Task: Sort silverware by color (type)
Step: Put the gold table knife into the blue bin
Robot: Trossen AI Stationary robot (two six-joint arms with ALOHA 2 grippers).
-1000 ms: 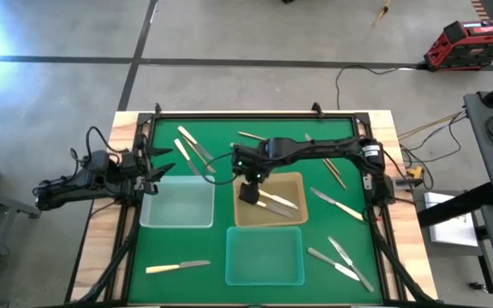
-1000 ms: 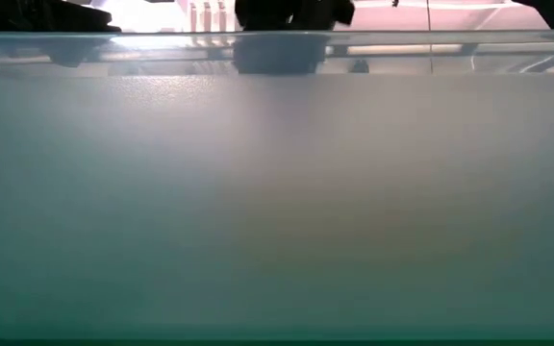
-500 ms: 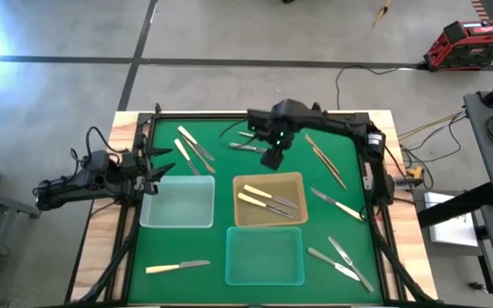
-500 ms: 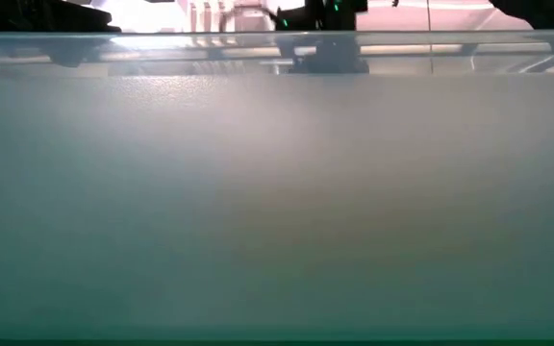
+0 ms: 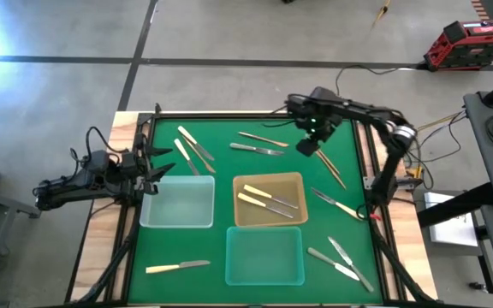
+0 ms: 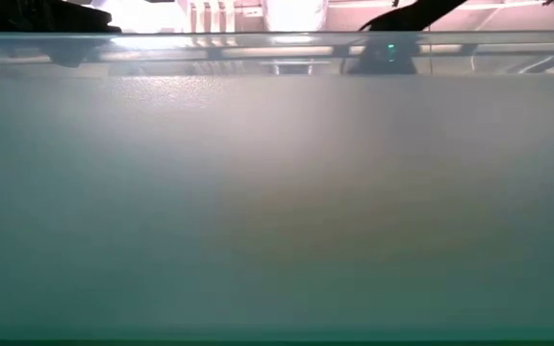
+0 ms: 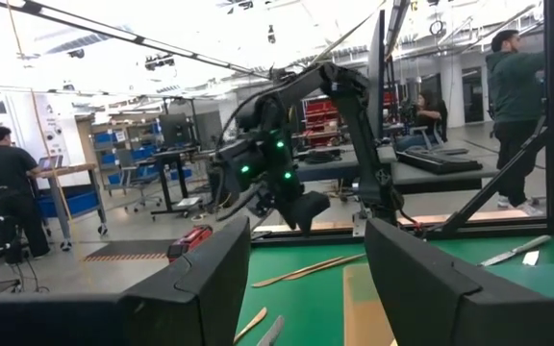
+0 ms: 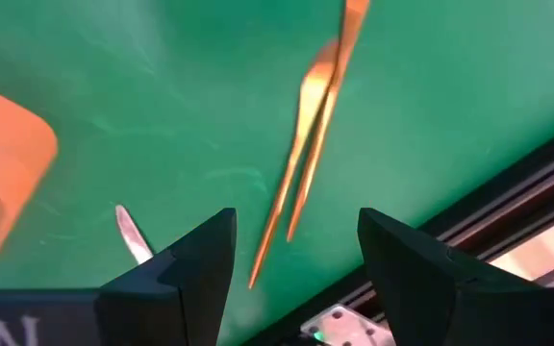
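I see right claw [image 5: 307, 145] fingers apart, empty, above two slim gold pieces [image 8: 306, 144] lying side by side on green mat [image 5: 229, 171]. Amber tray [image 5: 294, 181] beside claw holds two cream-handled knives [image 5: 268, 199]. Left claw [image 5: 157, 167] idle, fingers apart. Frosted tray wall [image 6: 277, 192] blocks low view.

No legible text; lone "N" (partial) on end effector [image 8: 291, 279]
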